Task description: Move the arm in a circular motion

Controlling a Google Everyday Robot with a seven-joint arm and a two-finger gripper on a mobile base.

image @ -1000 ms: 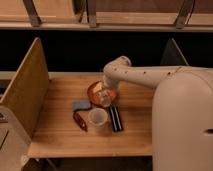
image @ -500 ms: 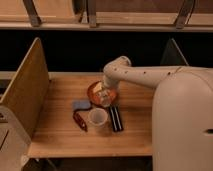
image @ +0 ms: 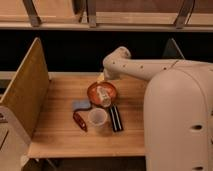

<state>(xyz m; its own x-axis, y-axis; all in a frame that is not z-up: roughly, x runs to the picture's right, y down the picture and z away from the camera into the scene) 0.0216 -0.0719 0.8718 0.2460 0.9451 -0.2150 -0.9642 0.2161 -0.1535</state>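
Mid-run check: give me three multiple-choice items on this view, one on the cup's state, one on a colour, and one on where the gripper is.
1. How does the cup stand?
A on its side
B upside down
C upright, mouth up

2. What colour is the bowl?
A blue
B orange-red
C white

3. Where is the gripper on the arm?
A over the cup
B over the bowl
C clear of both

Key:
1 C, its round opening faces up.
2 B, the rim shows orange-red.
3 C, the pale tip hangs beyond the bowl's back rim.
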